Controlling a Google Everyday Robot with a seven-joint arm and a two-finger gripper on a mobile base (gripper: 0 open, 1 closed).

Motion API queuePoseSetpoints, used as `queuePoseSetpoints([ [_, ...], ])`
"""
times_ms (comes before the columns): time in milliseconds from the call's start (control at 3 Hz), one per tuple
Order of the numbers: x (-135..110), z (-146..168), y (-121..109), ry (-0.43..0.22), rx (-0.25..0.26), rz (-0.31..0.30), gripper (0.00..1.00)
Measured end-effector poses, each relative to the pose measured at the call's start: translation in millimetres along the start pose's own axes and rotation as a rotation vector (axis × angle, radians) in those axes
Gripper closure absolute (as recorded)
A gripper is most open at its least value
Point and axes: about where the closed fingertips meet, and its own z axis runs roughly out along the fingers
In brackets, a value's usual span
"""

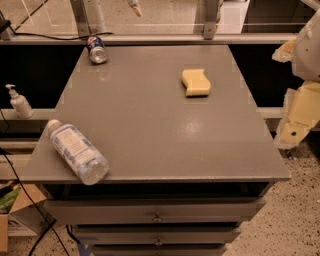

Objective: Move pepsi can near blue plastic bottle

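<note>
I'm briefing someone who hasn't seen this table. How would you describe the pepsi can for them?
On the grey table, find the far left corner, across from the gripper beside the right edge. The pepsi can there is small and dark blue, unlike the long clear blue plastic bottle at near left or the yellow sponge.

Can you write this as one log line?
can: far left corner | bottle: lying, near left edge | gripper: right of table

pepsi can [97, 49] back-left; blue plastic bottle [77, 151] front-left; pincer [134, 7] right of table [165, 135].
</note>
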Motion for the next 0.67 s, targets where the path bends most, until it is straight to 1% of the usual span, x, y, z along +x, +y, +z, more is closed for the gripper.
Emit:
queuePoseSetpoints([
  [333,0.0,0.0,0.0,0.000,0.000,0.000,0.00],
  [667,-7.3,1.6,-5.2,-0.102,0.019,0.006,0.00],
])
